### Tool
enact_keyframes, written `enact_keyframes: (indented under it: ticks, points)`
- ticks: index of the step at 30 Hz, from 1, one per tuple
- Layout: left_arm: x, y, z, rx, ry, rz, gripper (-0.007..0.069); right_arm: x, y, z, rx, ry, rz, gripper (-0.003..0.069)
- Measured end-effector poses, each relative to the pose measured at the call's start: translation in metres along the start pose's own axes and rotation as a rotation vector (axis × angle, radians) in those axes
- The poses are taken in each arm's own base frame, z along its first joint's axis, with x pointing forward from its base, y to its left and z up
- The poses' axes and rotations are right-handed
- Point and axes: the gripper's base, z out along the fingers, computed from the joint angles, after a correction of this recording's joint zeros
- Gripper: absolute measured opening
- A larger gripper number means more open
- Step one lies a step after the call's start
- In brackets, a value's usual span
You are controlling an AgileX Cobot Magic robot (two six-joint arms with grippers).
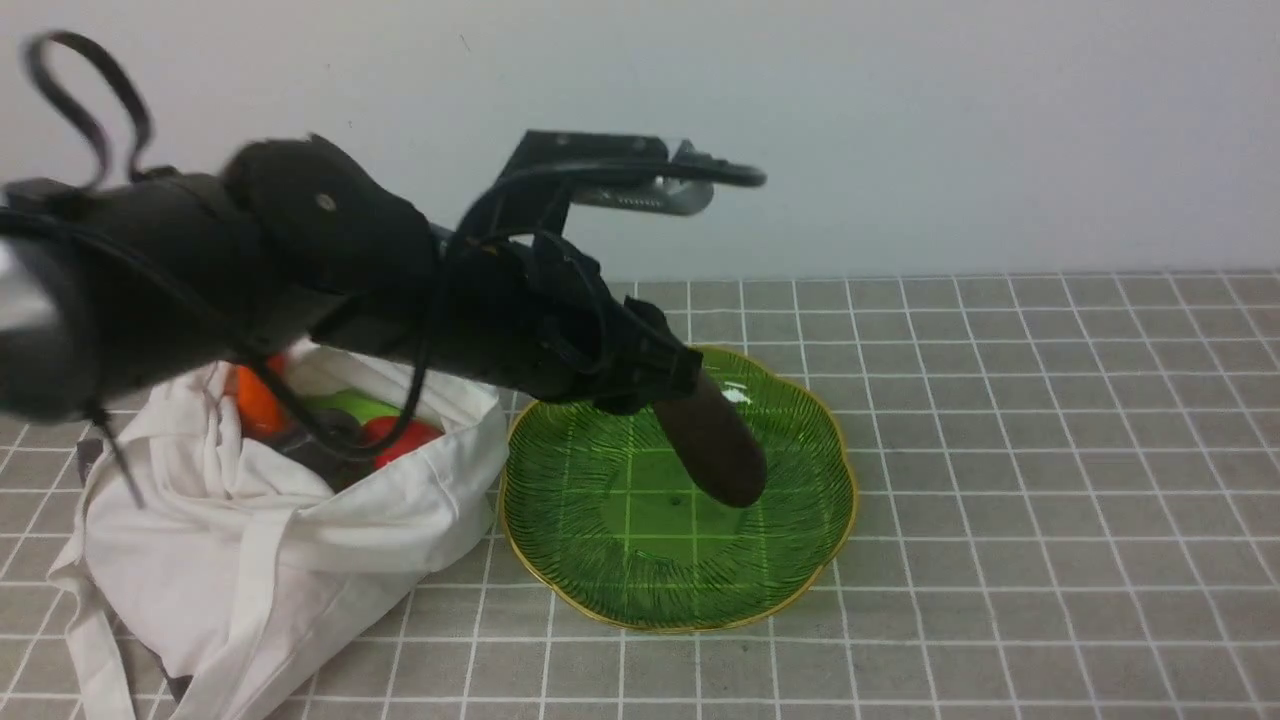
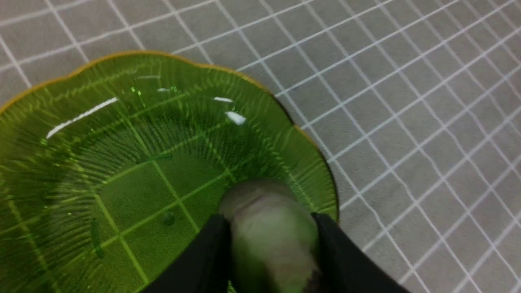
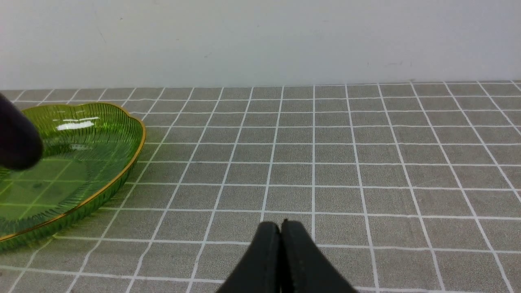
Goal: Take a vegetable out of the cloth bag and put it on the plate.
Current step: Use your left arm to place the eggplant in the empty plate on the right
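Presently the left claw (image 1: 678,388) is pinching the upper end of the eggplant (image 1: 718,452) at centre frame in the front view. The eggplant slants downward, with its rounded free end over the middle of the green plate (image 1: 620,570). Contact between eggplant and plate cannot be confirmed. The left wrist view shows both black fingers (image 2: 213,252) pressed against the sides of the eggplant (image 2: 268,228) above the plate (image 2: 101,134).

The cloth bag (image 1: 300,560) sits at lower left, just beside the plate, with its mouth open. Orange (image 1: 255,400), green (image 1: 350,405) and red (image 1: 400,440) items show inside. The arm hides part of the opening.

The right claw (image 3: 281,232) appears in its own wrist view only, with its tips pressed together and holding nothing. It hangs over the grey checked tabletop (image 3: 366,171), well apart from the plate (image 3: 114,134) and the eggplant (image 3: 16,138).
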Motion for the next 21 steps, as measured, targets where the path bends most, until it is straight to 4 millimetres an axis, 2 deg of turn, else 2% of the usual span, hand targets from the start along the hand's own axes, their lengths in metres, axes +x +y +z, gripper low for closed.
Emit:
enact_keyframes:
  ticks: [1,2,5,8,9,11,13,14,17,21]
  points:
    - [0.001,0.002,0.004,-0.004,0.004,-0.007,0.0223,0.0,0.0,0.0,0.0,0.0,0.0,-0.0015]
    - [0.006,0.008,0.017,-0.012,0.025,-0.032,0.024,0.0,0.0,0.0,0.0,0.0,0.0,-0.0015]
    - [0.011,0.013,0.027,-0.02,0.045,-0.029,0.0326,0.0,0.0,0.0,0.0,0.0,0.0,-0.0015]
    - [0.007,0.012,0.024,-0.022,0.025,0.019,0.0488,0.0,0.0,0.0,0.0,0.0,0.0,-0.0015]
    - [0.007,0.011,0.023,-0.021,0.023,0.022,0.0498,0.0,0.0,0.0,0.0,0.0,0.0,-0.0015]
    - [-0.001,0.005,0.013,-0.007,-0.004,0.045,0.0608,0.0,0.0,0.0,0.0,0.0,0.0,-0.0015]
    - [-0.009,-0.001,0.0,0.009,-0.034,0.06,0.0643,0.0,0.0,0.0,0.0,0.0,0.0,-0.0015]
    - [-0.011,-0.003,-0.005,0.013,-0.045,0.065,0.0651,0.0,0.0,0.0,0.0,0.0,0.0,-0.0015]
    - [-0.024,-0.012,-0.038,0.021,-0.114,0.102,0.0629,0.0,0.0,0.0,0.0,0.0,0.0,-0.0015]
    - [-0.033,-0.025,-0.102,-0.01,-0.204,0.187,0.0463,0.0,0.0,0.0,0.0,0.0,0.0,-0.0015]
